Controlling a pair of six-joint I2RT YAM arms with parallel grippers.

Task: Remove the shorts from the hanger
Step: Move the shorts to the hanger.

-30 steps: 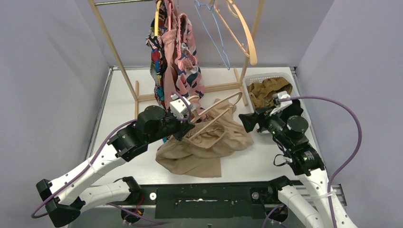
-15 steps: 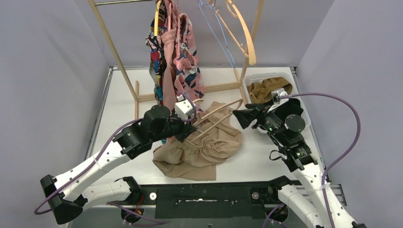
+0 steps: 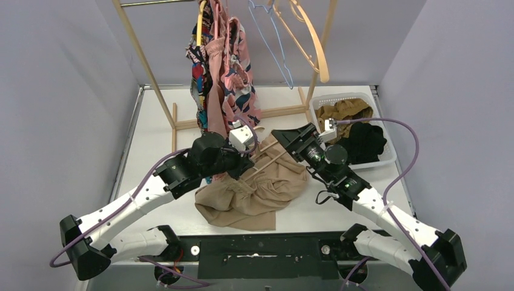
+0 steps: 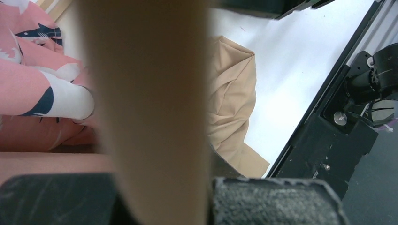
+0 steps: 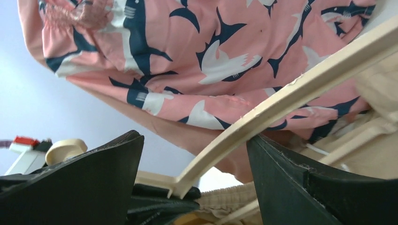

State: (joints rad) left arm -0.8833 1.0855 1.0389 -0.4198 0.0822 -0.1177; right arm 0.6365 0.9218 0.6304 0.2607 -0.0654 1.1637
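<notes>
Beige shorts (image 3: 254, 195) lie crumpled on the table, still threaded on a wooden hanger (image 3: 274, 159). My left gripper (image 3: 245, 162) is shut on the hanger's bar; in the left wrist view that bar (image 4: 145, 93) fills the gap between the fingers (image 4: 277, 201), with the beige shorts (image 4: 234, 93) behind. My right gripper (image 3: 283, 138) stands open at the hanger's far end. In the right wrist view the hanger (image 5: 281, 103) crosses between the spread fingers (image 5: 94, 178), ungripped, with the beige waistband (image 5: 225, 197) below.
Pink printed shorts (image 3: 239, 73), dusty pink and comic-print ones (image 3: 199, 79) hang from the wooden rack (image 3: 142, 57), near bare hangers (image 3: 303, 42). A white basket (image 3: 388, 159) at right holds mustard-brown (image 3: 342, 112) and black shorts (image 3: 363, 142).
My right arm swung left from the basket to the hanger's end, uncovering the black shorts in the basket. My left gripper edged down with the hanger, the beige shorts still on it.
</notes>
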